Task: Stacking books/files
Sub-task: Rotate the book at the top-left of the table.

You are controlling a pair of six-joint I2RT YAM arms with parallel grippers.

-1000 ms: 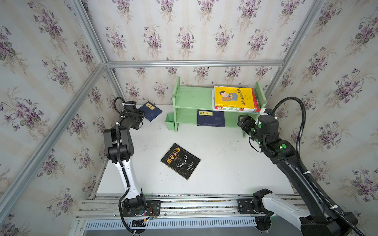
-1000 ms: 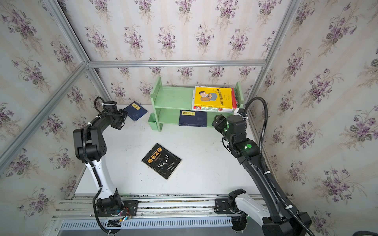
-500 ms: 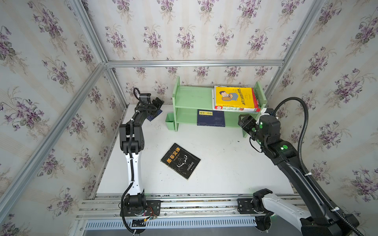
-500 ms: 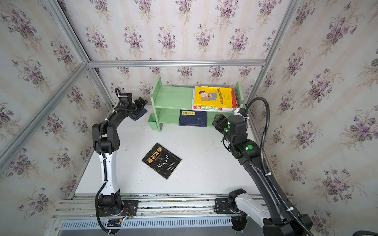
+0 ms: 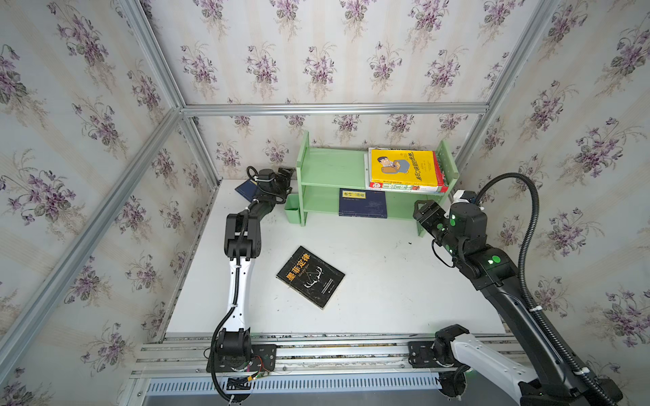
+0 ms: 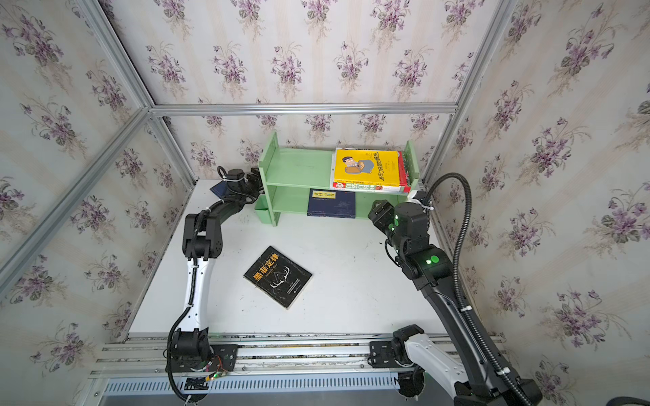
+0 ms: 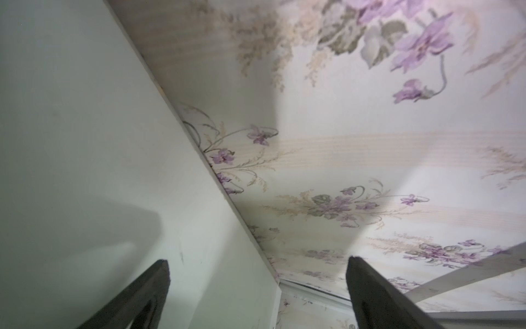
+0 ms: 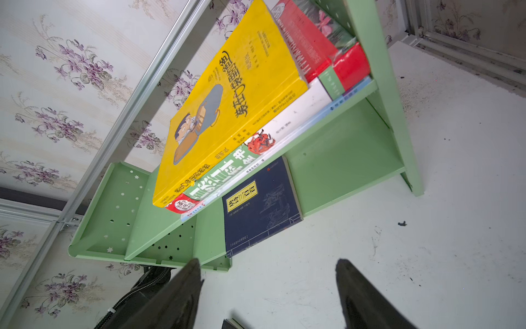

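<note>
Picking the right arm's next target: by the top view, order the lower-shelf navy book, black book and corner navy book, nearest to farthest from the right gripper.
From the right gripper:
1. Lower-shelf navy book, close beside it.
2. Black book, flat at mid-table.
3. Corner navy book, far back-left corner.

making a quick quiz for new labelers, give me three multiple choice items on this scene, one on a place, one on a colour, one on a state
1. Where does the black book lie?
A) leaning on the wall
B) flat on the white table
C) in a gripper

2. What colour is the uppermost book on the green shelf?
A) yellow
B) navy
C) white

3. How is the right gripper?
A) shut on a book
B) shut, empty
C) open, empty

Answers:
1. B, both top views show it flat on the table, apart from both arms.
2. A, its yellow cover tops the pile.
3. C, the wrist view shows the jaws apart with nothing between them.
</note>
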